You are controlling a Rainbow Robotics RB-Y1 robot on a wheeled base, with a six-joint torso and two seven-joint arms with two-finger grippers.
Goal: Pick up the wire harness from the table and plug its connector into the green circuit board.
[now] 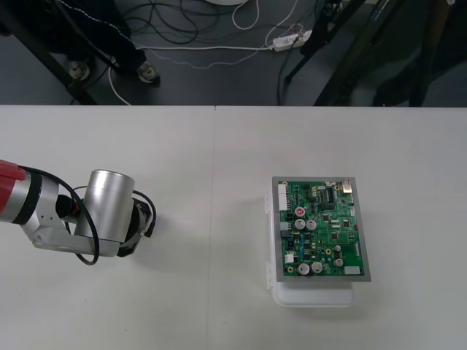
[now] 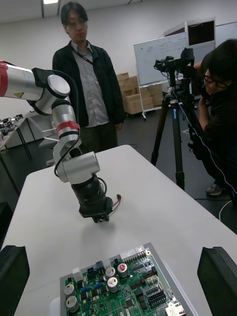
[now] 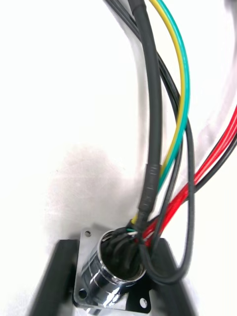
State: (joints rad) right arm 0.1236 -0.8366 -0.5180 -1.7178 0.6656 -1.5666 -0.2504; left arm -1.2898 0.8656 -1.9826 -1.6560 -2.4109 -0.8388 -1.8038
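My left gripper stands low over the table's left side, pointing down. In the left wrist view its black fingers are shut on the harness's round metal socket by the flange. The red, black, green and yellow wires run away from the socket across the table. From the right wrist view the left gripper shows with red wires curling out beside it. The green circuit board lies on its white base at the right. My right gripper hovers open near the board.
Bare table lies between the left gripper and the board. The table's far edge borders dark floor with cables.
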